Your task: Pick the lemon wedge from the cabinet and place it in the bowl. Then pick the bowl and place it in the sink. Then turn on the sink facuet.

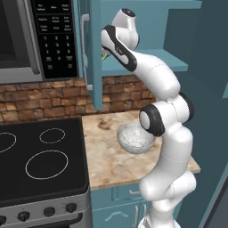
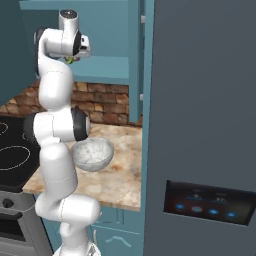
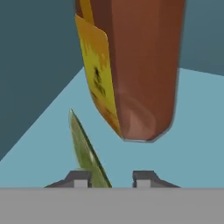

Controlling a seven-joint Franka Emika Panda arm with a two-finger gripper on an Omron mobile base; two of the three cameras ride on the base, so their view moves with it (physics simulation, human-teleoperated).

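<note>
Fingers (image 3: pixel 111 178) narrowed beside lemon wedge (image 3: pixel 87 153), grip unclear, on teal cabinet (image 3: pixel 192 144) shelf.

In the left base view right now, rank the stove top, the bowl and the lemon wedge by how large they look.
1. stove top: largest, though it lies nearest the camera, which flatters it.
2. bowl: clearly smaller, on the marbled counter.
3. lemon wedge: a tiny yellow-green sliver at the cabinet shelf, mostly hidden by the arm.

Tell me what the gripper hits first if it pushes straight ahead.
Probably the brown bottle with the yellow label, standing just beyond the gripper; the lemon wedge already sits between the fingertips. Depth is uncertain.
</note>
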